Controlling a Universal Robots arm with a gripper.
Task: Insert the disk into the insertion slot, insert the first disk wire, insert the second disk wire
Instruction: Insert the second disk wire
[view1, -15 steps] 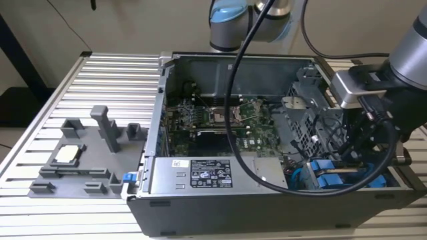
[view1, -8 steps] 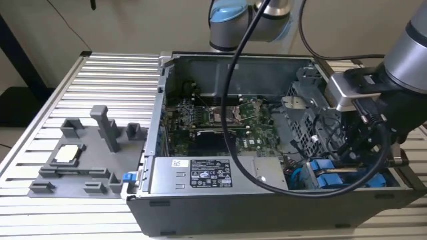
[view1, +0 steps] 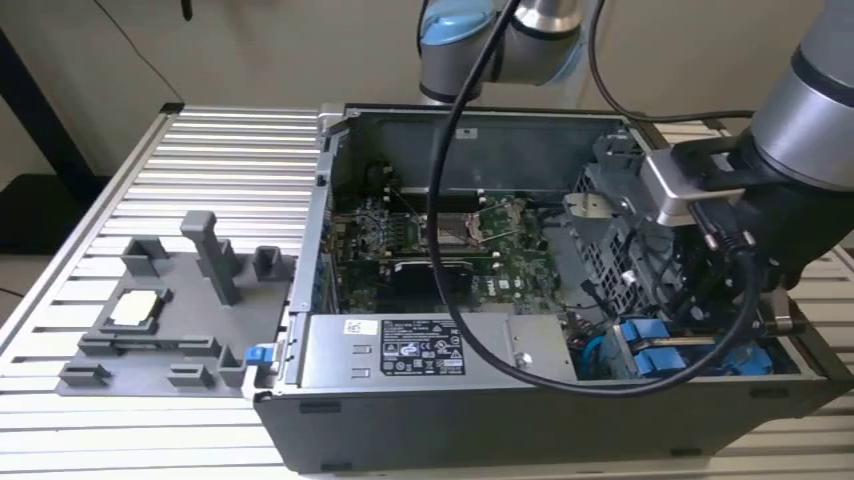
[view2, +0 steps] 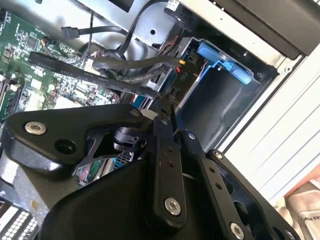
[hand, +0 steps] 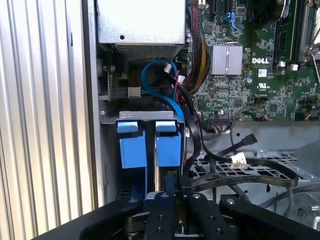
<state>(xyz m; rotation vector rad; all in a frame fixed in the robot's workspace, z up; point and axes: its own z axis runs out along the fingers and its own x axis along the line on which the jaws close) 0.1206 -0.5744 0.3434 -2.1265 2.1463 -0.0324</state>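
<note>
Blue plastic carriers stand side by side in the drive cage at the case's front corner, at about four o'clock from the motherboard (view1: 441, 250) in the exterior view. The disk (hand: 168, 145) appears already seated in the insertion slot (hand: 145, 116), its blue rail beside the second similar carrier (hand: 131, 147), though which of the two is the task's drive I judge only loosely. The gripper (hand: 172, 210) hangs just behind the carriers, its black fingers (hand: 160, 220) drawn close together around something thin and dark, probably a wire connector (view2: 162, 100); the grip point is hidden, so I cannot tell whether it truly holds it. A blue cable (hand: 160, 92) loops above the drives, and loose black cables (view2: 125, 65) trail across the cage. To do this well, I judge the connector must stay square to the drive's socket, pressed straight in, keeping the slack cables clear of the fingers.
</note>
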